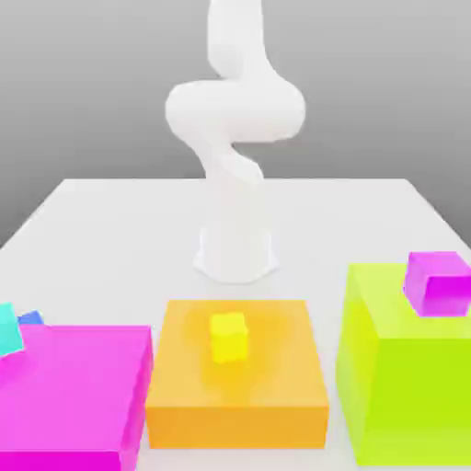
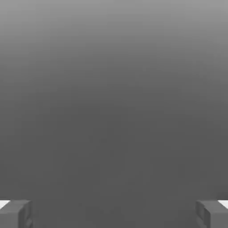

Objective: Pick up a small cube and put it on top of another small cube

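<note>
STEP: pre-approach, nothing grasped | GRIPPER (image 2: 114,213): fingers spread wide, empty | BLUE CUBE (image 1: 30,318): on table behind magenta block (image 1: 74,391), not touching cyan cube (image 1: 9,328) | PURPLE CUBE (image 1: 436,282): atop lime block (image 1: 405,377) | NEXT: judged descent onto blue cube, avoiding cyan neighbour.

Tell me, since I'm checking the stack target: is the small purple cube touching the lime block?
Touching. In the exterior view the small purple cube sits directly on the lime block's top face, no gap showing beneath it.
</note>
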